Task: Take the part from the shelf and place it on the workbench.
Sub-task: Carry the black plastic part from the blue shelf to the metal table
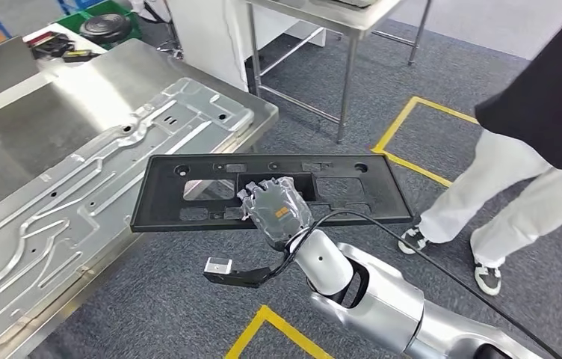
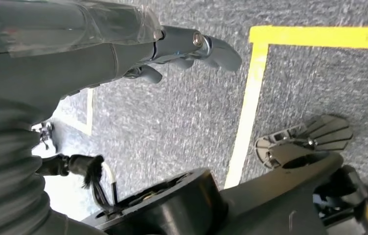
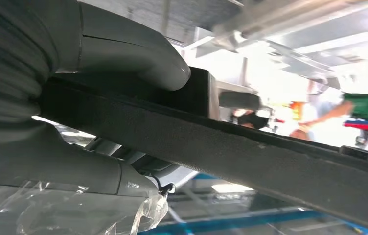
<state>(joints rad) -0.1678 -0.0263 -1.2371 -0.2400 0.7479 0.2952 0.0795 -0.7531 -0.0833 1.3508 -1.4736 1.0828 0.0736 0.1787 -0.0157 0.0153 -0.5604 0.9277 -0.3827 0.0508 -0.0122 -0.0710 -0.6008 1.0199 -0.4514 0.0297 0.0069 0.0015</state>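
The black flat part (image 1: 270,191) is held level above the grey carpet (image 1: 188,299), its 9 o'clock end overlapping the edge of the steel workbench (image 1: 76,120), on which a stamped metal panel (image 1: 91,194) lies. Yellow floor tape (image 1: 405,123) and a person's white trousers (image 1: 502,194) are seen toward 3 o'clock. The part's near edge is grasped by the right hand (image 1: 274,209), thumb (image 3: 138,54) on one face and fingers on the other, while the left hand (image 2: 172,54) hangs over carpet with fingers loosely curled, holding nothing.

No text, brand or number can be read in any view. The right hand (image 1: 278,209) carries a small orange label, but it is too small to read — its marks stay unclear.
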